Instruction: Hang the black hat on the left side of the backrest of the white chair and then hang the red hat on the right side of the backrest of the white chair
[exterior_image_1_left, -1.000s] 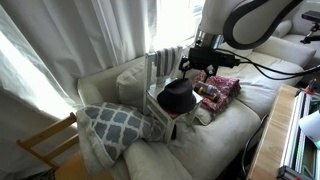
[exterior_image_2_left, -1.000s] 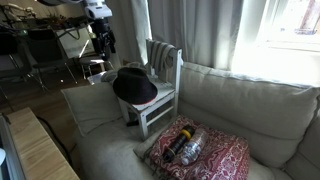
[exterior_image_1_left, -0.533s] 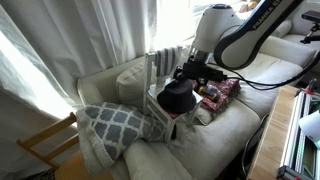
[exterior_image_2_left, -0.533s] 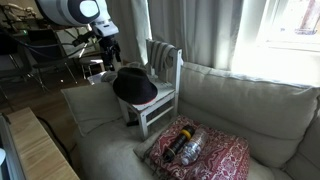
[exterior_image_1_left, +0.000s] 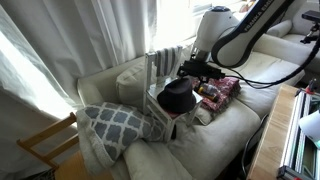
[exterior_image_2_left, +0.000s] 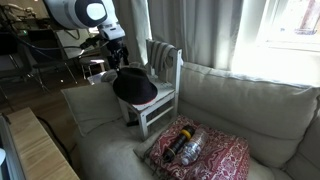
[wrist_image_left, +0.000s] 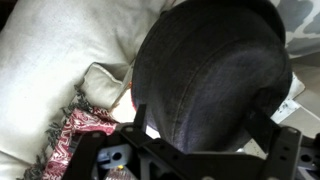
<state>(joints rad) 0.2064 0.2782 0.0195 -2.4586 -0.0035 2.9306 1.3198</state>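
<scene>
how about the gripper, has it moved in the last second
Yes. The gripper has come down and toward the white chair, ending close over the black hat on its seat.

The black hat (wrist_image_left: 210, 75) looks like matt, finely napped felt. The white chair (exterior_image_2_left: 163, 58) has smooth, painted slats with a dull sheen. The sofa (exterior_image_2_left: 250, 100) is pale, soft woven cloth. The red patterned cloth (wrist_image_left: 72, 140) ends in a frayed fringe.
</scene>
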